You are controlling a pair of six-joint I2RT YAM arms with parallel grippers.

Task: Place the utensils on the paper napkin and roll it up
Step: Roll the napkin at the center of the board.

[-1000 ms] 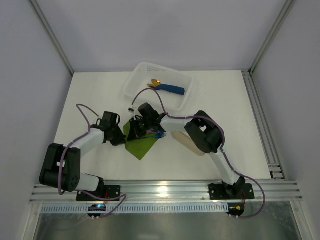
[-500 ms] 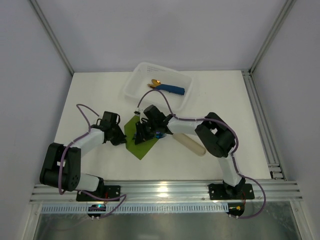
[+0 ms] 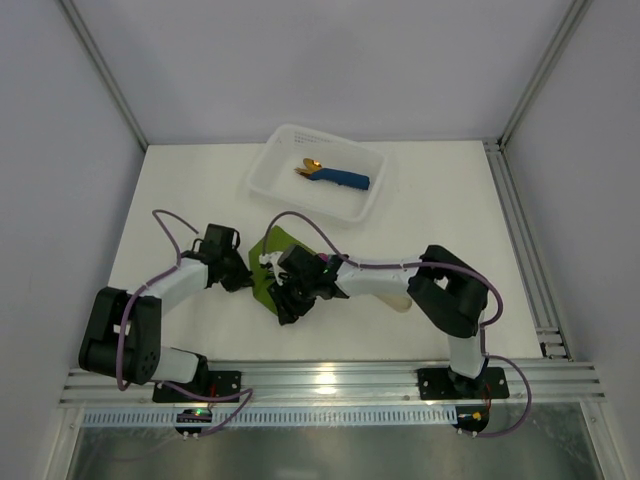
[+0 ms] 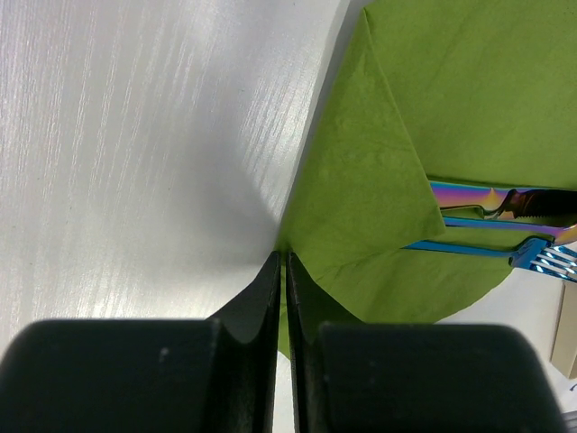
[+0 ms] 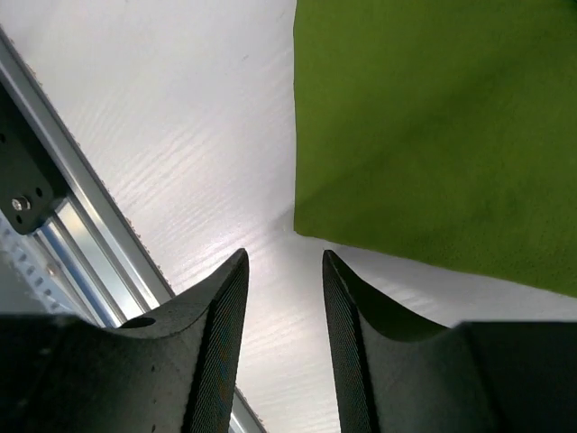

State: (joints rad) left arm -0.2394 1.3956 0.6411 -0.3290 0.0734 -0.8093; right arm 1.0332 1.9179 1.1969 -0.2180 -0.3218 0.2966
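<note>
- Pinching the edge of the paper napkin [image 4: 433, 108] with the left pincer [image 4: 282, 257]: fingers pressed flat together, a sliver of green in the slit between them.
- Just beyond that pincer's tips and to their right: the olive-green sheet, folded over on itself, lying on the white desk [image 4: 135, 135].
- Further right of the same tips, poking out from under the fold: the utensils [image 4: 482, 197], iridescent purple and blue, with fork tines at the far right edge of the wrist view.
- Right pincer [image 5: 284, 262] spread, with nothing between the fingers, hovering low over the desk.
- Just ahead of its tips, not touching them: one corner of the napkin, the sheet stretching away up and to the right.
- Left of the right pincer: a metal rail [image 5: 81, 244] along the desk's edge.
- Seen from overhead, both pincers close in on the napkin: the left at its left side, the right at its near side.
- Well beyond both pincers: a white bin [image 3: 265, 165] holding a blue roll [image 3: 345, 180] with gold cutlery [image 3: 310, 167].
- Behind the right pincer, partly hidden by its arm: a beige oblong piece [image 3: 400, 298].
</note>
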